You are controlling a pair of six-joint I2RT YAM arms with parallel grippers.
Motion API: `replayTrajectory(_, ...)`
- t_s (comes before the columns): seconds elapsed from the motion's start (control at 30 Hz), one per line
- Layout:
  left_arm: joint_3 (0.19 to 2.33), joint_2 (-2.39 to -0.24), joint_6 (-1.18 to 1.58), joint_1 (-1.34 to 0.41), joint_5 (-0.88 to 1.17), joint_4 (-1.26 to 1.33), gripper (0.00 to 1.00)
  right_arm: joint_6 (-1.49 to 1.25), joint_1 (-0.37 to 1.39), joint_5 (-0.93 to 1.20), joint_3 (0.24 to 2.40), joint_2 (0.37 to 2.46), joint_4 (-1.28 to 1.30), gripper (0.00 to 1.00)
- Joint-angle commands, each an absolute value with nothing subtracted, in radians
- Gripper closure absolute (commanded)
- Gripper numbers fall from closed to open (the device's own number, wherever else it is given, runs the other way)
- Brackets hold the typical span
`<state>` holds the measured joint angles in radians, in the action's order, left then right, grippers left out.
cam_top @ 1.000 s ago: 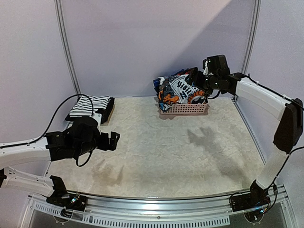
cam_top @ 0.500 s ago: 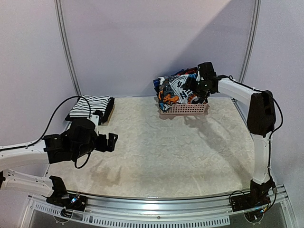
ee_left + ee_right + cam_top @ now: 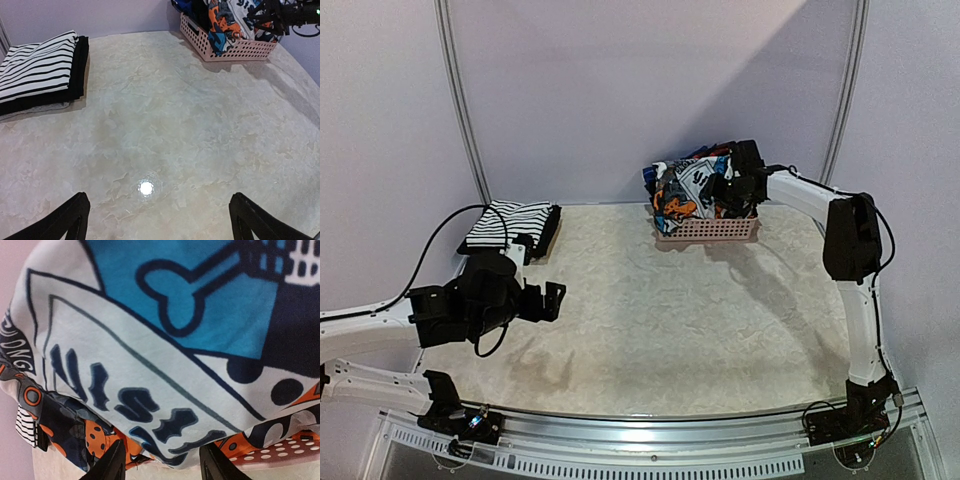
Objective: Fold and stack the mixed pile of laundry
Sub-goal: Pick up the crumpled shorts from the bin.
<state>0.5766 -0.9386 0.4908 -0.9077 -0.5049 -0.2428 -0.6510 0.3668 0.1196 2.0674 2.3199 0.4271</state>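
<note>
Far to the left of the pink basket (image 3: 710,230), against the back edge of the surface (image 3: 660,310), a folded stack is seen: a striped garment (image 3: 505,218) is laid flat on top of black garments (image 3: 546,228), with the edges roughly squared. In the left wrist view the same striped garment (image 3: 37,70) is shown on the black layers (image 3: 80,65), well apart from the basket (image 3: 235,50).

Nearer the front and also left of the basket, the left pincer (image 3: 552,298) is held well above bare surface. Its fingers (image 3: 70,220) are spread wide and nothing is held between them.

The basket is set at the back of the surface, right of centre. The mixed laundry pile (image 3: 685,190) is heaped inside it and rises above its rim, with a graphic-print garment (image 3: 695,195) of blue, orange, white and black draped over the front wall.

At the right end of the basket, the right pincer (image 3: 725,195) is pushed down into the pile. In its own view the graphic print (image 3: 150,365) fills nearly everything, a strip of the pink lattice (image 3: 295,450) is seen at the lower right, and the two fingers (image 3: 112,462) are seen standing apart beneath the cloth's hem. Whether any fabric is pinched between them cannot be told.
</note>
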Motion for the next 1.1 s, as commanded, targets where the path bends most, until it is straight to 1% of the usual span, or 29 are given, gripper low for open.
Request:
replayTrajectory(0.0,0.561,-0.928,0.493,-0.925,-0.502,-0.227,0.01,-0.654,0.36,0.135,2.094,2.368,0.434,0.53)
replayTrajectory(0.03,0.56,-0.929,0.493,-0.925,-0.502,-0.227,0.01,-0.652,0.36,0.134,2.096,2.372,0.432,0.57)
replayTrajectory(0.17,0.559,-0.931,0.492,-0.925,-0.505,-0.227,0.01,-0.642,0.36,0.135,2.096,2.368,0.432,0.88)
replayTrajectory(0.2,0.558,-0.931,0.492,-0.926,-0.506,-0.227,0.01,-0.64,0.36,0.135,2.095,2.362,0.434,0.94)
replayTrajectory(0.27,0.559,-0.931,0.492,-0.926,-0.508,-0.227,0.01,-0.634,0.36,0.135,2.093,2.347,0.439,1.0)
replayTrajectory(0.63,0.558,-0.937,0.491,-0.927,-0.509,-0.222,0.01,-0.584,0.369,0.142,2.085,2.234,0.456,1.0)
replayTrajectory(1.07,0.557,-0.937,0.492,-0.927,-0.512,-0.221,0.01,-0.495,0.444,0.118,2.091,2.039,0.482,1.0)
